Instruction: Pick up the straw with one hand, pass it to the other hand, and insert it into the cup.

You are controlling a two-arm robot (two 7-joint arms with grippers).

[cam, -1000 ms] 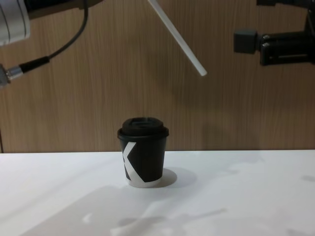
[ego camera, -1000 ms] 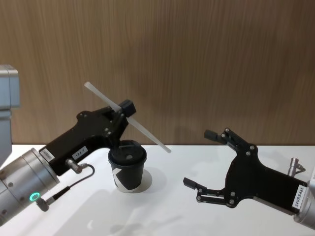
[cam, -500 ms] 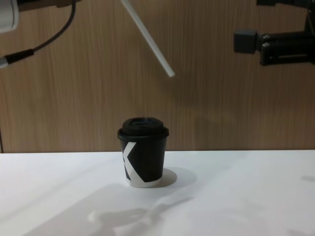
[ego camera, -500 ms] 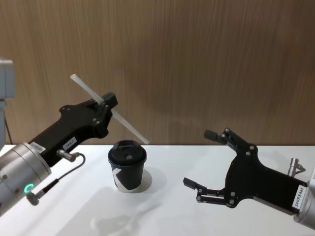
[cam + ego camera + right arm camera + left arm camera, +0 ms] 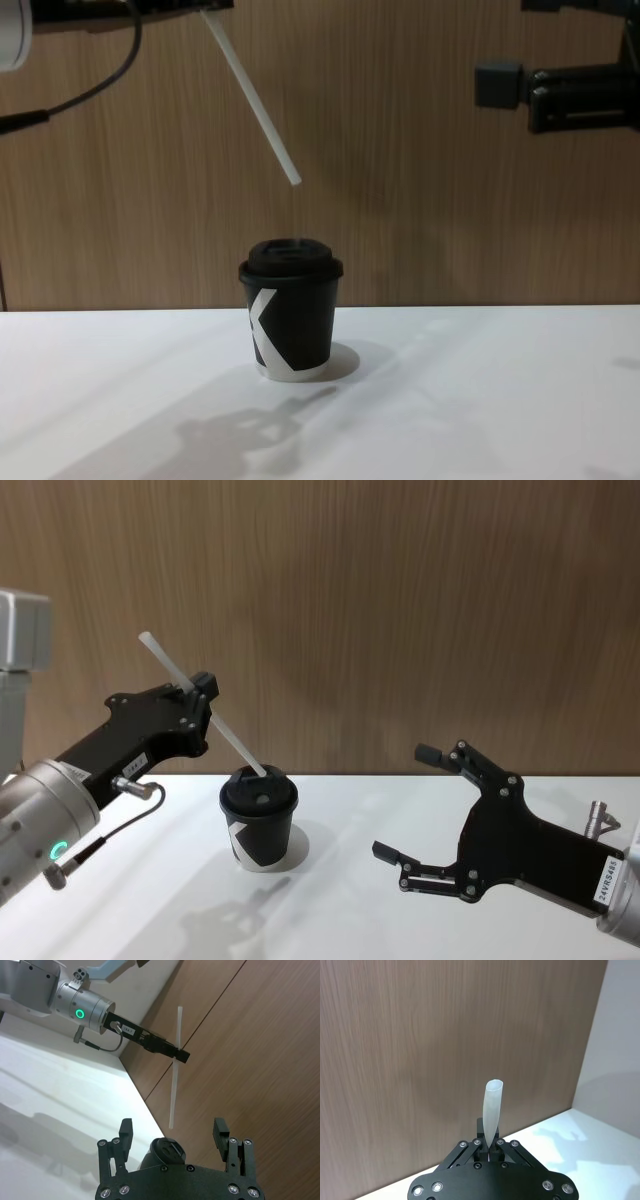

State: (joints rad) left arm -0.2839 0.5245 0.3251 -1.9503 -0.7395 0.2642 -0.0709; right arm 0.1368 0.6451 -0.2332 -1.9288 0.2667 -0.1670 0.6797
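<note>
Your left gripper (image 5: 198, 692) is clamped on the straw (image 5: 236, 744), holding it tilted, its lower tip just above the lid of the cup (image 5: 258, 830) and clear of it. At that slant the tip may miss the lid's opening, skid off, or nudge the cup. The right gripper (image 5: 405, 800) hangs wide open, well apart.

Left gripper (image 5: 197, 694) up high, angled upward off its silver wrist (image 5: 40, 820), fingers pinched on the straw (image 5: 235, 742). Right gripper (image 5: 408, 800) sits well apart from it and lower, fingers spread wide.
</note>
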